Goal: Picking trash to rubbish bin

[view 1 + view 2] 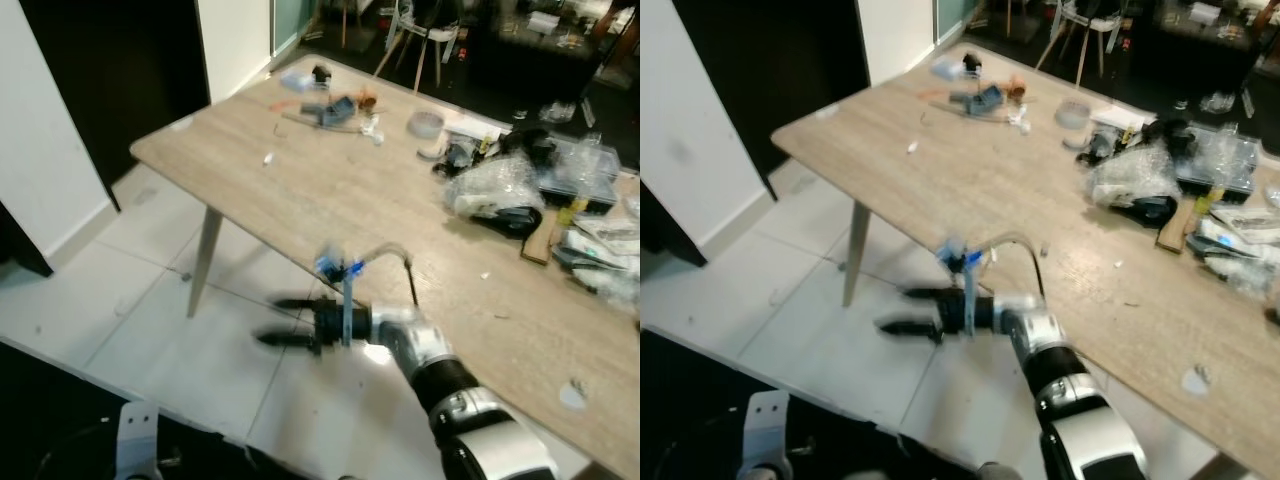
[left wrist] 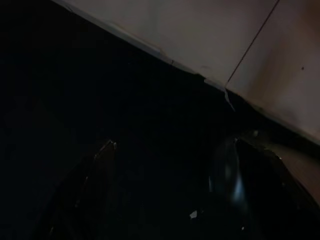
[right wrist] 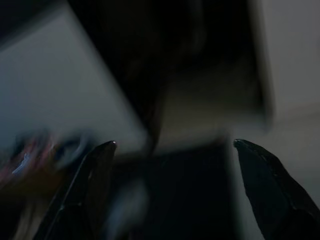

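Wood-grain table (image 1: 330,190) lies beyond the right gripper (image 1: 285,320), whose black fingers stand apart, empty, over pale floor tiles (image 1: 150,300). Small scraps, possibly trash (image 1: 268,158), lie farther off on it.

Wooden table (image 1: 330,190) on slanted wooden legs, standing on a pale tiled floor (image 1: 150,310). Far end: a cluster of small blue and orange items (image 1: 330,105) and a roll of tape (image 1: 426,124). Right side: a crumpled clear plastic bag (image 1: 495,185) over a dark object, beside clear plastic packaging (image 1: 585,165) and papers (image 1: 605,245). A small white scrap (image 1: 268,157) lies alone near the left edge.
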Robot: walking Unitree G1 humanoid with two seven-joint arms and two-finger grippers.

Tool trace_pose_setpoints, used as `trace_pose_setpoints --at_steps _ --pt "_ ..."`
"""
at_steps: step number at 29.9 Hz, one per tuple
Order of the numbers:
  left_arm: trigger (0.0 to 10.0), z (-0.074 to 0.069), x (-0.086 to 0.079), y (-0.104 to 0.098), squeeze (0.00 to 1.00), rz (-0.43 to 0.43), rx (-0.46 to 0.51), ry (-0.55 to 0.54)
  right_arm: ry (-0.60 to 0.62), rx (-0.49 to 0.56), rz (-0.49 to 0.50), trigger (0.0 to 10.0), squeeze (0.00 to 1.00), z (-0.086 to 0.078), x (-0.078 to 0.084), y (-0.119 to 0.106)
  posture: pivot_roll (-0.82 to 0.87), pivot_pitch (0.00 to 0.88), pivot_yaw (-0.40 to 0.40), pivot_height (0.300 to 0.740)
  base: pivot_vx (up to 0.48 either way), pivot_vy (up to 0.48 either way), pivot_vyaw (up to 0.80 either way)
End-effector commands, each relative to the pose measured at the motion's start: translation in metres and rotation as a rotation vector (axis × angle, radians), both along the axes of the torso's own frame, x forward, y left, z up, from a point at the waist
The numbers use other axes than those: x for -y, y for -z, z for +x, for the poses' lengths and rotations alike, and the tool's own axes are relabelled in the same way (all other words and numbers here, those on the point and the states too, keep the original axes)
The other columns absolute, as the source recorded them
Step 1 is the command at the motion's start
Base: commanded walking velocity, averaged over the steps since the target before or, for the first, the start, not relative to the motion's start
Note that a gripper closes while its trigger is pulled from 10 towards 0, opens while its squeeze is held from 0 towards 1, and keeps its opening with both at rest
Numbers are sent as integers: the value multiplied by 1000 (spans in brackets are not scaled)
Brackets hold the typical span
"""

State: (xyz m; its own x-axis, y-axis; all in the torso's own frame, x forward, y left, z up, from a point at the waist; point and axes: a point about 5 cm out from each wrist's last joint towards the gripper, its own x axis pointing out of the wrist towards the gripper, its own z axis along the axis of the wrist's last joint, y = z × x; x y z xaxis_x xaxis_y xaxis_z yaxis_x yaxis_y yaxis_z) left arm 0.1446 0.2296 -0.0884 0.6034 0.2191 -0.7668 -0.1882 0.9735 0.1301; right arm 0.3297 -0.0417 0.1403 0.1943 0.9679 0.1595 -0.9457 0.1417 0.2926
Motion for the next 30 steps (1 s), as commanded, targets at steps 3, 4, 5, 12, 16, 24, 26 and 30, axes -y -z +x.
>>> trace_pose_setpoints --at_steps 3,4,5,12,16,24,26,30 --pt "10000 -16 3 7 0 -6 -62 8 391 -1 154 10000 0 42 21 -42 66 32 -60 740 321 0 0" --pt "10000 -19 4 8 0 -7 -71 11 454 -9 143 10000 0 48 26 -44 66 31 -61 740 319 0 0" --pt "10000 -19 4 8 0 -7 -71 11 454 -9 143 10000 0 48 26 -44 66 31 -61 740 319 0 0" --pt "10000 -30 9 13 0 -16 -108 15 694 27 18 10000 0 59 58 -42 71 37 -68 740 322 0 0" --pt "10000 -31 10 13 0 -17 -110 16 778 56 -34 10000 0 63 61 -42 73 49 -63 740 321 0 0" --pt "10000 -33 10 14 0 -15 -115 19 869 130 -145 10000 0 67 67 -45 74 57 -57 740 322 0 0" --pt "10000 -33 9 14 0 -15 -115 20 882 135 -156 10000 0 68 68 -45 74 57 -57 740 319 0 0" --pt "10000 -33 9 14 0 -13 -117 21 889 144 -162 10000 0 68 67 -45 76 58 -55 740 323 0 0"
